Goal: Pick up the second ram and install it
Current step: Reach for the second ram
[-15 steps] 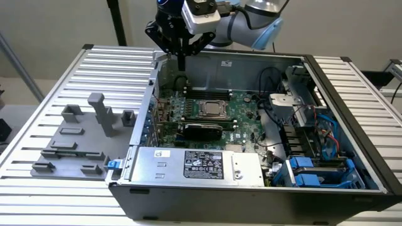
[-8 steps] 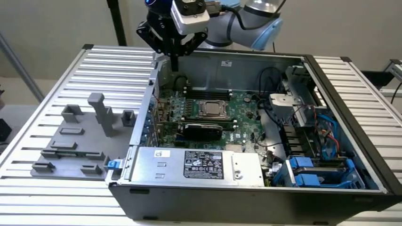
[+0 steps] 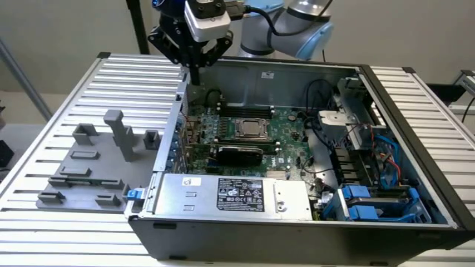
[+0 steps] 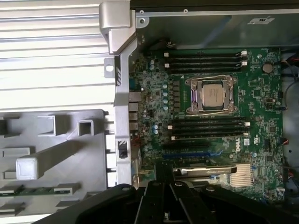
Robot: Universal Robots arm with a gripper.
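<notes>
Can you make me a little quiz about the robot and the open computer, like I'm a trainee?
1. True or false: the gripper is holding a green stick.
2. What sits in the middle of the motherboard? A) the processor socket B) a blue box C) a cup
3. Fill in: the second ram lies in the grey ____ outside the computer case.
Key: 1 false, it is shut and empty. 2 A. 3 fixture.
</notes>
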